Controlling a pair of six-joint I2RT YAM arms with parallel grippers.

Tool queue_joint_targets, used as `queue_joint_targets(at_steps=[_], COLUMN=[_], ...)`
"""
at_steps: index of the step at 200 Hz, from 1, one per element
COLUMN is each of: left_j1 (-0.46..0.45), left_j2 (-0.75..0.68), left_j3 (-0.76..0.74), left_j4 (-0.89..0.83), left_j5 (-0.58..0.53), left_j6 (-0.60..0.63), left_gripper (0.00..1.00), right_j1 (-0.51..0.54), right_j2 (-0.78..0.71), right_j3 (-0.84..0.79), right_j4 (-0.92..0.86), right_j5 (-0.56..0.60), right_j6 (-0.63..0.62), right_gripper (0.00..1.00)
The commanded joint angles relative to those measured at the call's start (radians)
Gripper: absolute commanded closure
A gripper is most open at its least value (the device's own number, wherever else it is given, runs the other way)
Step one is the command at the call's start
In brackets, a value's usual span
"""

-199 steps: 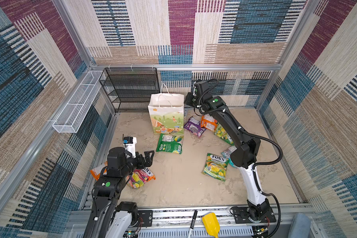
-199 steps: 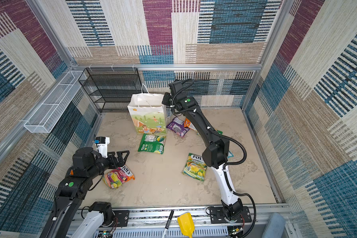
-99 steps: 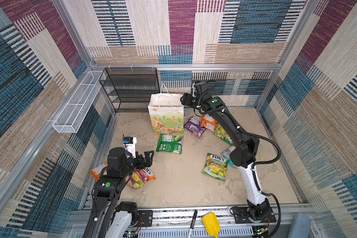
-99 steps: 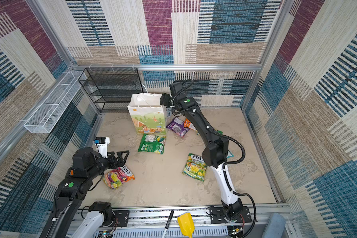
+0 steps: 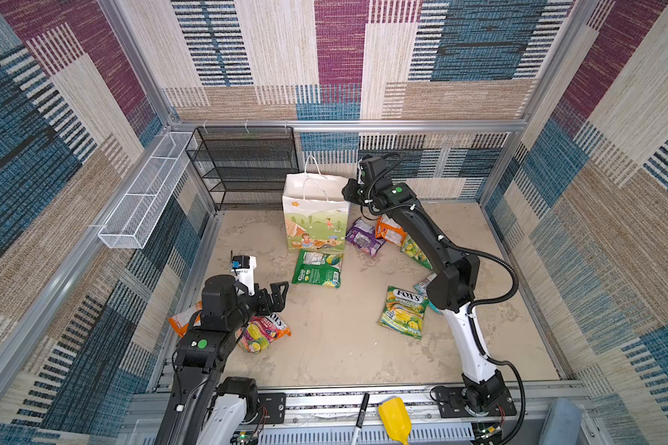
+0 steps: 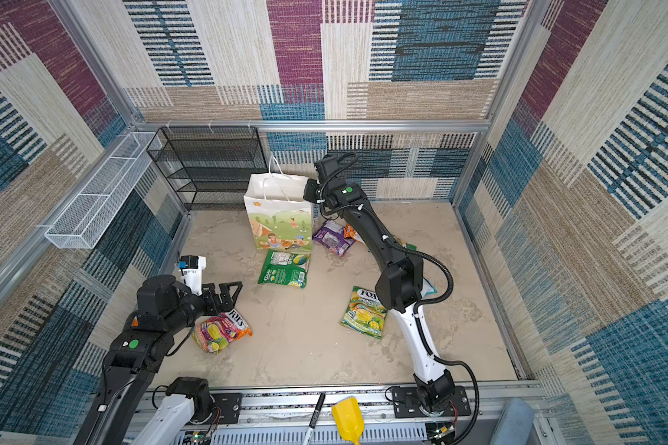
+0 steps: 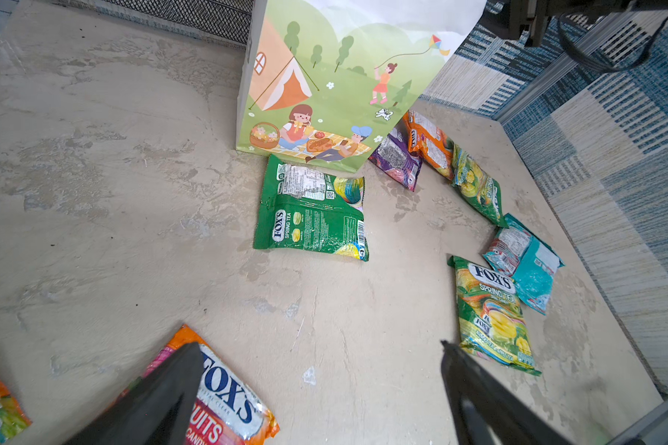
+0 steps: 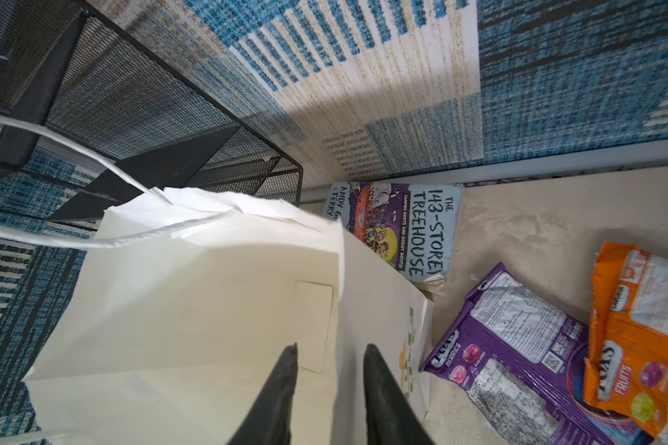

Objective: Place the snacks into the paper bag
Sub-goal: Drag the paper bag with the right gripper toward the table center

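Observation:
The white paper bag [image 5: 315, 219] [image 6: 280, 219] [image 8: 193, 308] stands upright at the back with its mouth open. My right gripper [image 5: 348, 192] [image 8: 330, 346] hovers at its right rim, open by a narrow gap that straddles the bag's side wall. Snacks lie on the floor: green [image 5: 317, 268], purple [image 5: 363, 237] [image 8: 517, 346], orange [image 5: 389, 230], yellow-green FOX'S [image 5: 403, 312] and teal [image 7: 525, 262]. My left gripper [image 5: 276, 294] [image 7: 322, 343] is wide open and empty above the multicolour packet [image 5: 263, 331] [image 7: 224, 397].
A black mesh shelf [image 5: 247, 169] stands behind the bag, and a white wire basket [image 5: 143, 200] hangs on the left wall. A book [image 8: 402, 227] lies behind the bag by the back wall. A marker [image 5: 361, 418] and a yellow scoop [image 5: 394, 418] rest on the front rail.
My right gripper has stayed by the bag's right rim, and its jaws have come apart from shut. The left arm has stayed still.

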Motion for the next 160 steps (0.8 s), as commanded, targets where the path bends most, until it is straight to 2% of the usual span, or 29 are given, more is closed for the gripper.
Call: queue_joint_targets(at_steps=[1, 42, 93, 129, 160], left_j1=[-0.002, -0.008, -0.013, -0.018, -0.019], left_j2=[-0.006, -0.017, -0.023, -0.028, -0.031], left_j3=[-0.003, -0.007, -0.004, -0.003, -0.004], left_j4=[0.033, 0.032, 0.025, 0.020, 0.020], left_j5=[-0.002, -0.010, -0.019, -0.031, -0.036], left_j6=[0.019, 0.019, 0.019, 0.021, 0.022], left_gripper=[0.01, 0.01, 0.01, 0.01, 0.01], right_j1=[-0.005, -0.023, -0.025, -0.045, -0.054], right_j2=[-0.017, -0.052, -0.135, -0.228, -0.327], right_j3=[-0.001, -0.028, -0.027, -0.026, -0.076], right_j4=[-0.011, -0.034, 0.035, 0.049, -0.021], right_j5=[0.028, -0.009, -0.080, -0.065, -0.040], right_j6=[-0.014, -0.022, -0.040, -0.044, -0.115], right_gripper=[0.78, 1.00, 1.00, 1.00, 1.00])
